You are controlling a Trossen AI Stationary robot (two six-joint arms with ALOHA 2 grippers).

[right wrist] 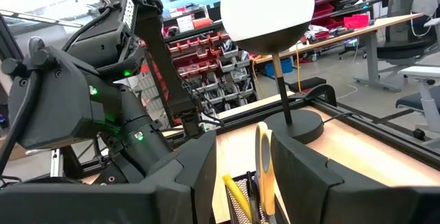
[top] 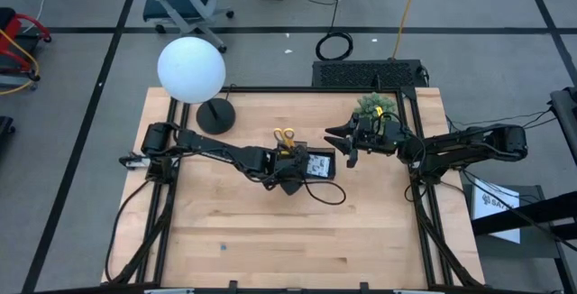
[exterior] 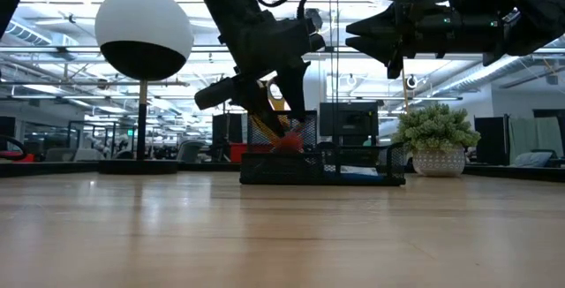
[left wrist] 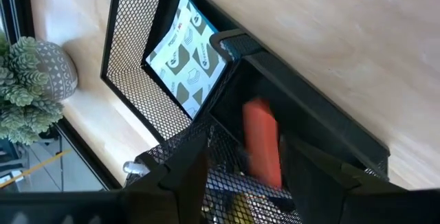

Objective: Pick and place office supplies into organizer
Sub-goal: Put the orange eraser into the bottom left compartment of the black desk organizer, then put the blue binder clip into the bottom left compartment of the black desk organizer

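Left end effector [left wrist: 240, 176] spread wide over organizer [left wrist: 302, 114], red eraser [left wrist: 262, 141] betw. fingers, unclamped.

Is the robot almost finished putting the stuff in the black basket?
Nearly, it seems. The scissors and a patterned pad already sit in the organizer. The left gripper, fingers apart, hangs over it with a red piece between them. No supplies show on the table.
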